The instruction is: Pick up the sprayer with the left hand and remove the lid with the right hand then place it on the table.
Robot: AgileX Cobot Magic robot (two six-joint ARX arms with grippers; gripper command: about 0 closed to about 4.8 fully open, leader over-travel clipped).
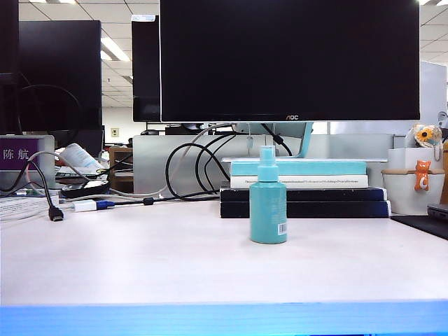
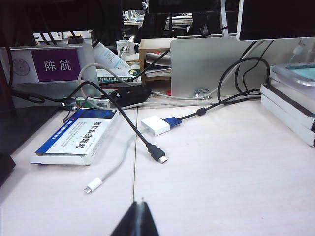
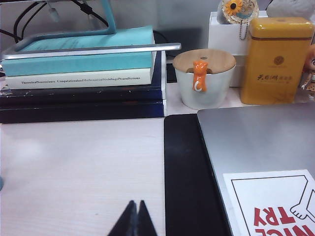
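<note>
Sprayer (image 1: 268, 204) upright mid-counter (image 1: 140, 259), clear lid (image 1: 267, 152) faint; left pincer (image 2: 141, 202) and right pincer (image 3: 135, 204) closed, empty, tips only

Black monitor (image 1: 287, 59), stacked books (image 1: 304, 189), loose cables (image 2: 147, 142), blue-white box (image 2: 76, 136), yellow tin (image 3: 278, 59), laptop (image 3: 266, 147)

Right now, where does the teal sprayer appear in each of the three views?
Exterior view: the sprayer stands upright on the table, near the middle, before the stack of books.
Left wrist view: not in it; the shut left hand and cables show.
Right wrist view: not clearly in it; the shut right hand shows.
Shared landmark: the stack of books.
</note>
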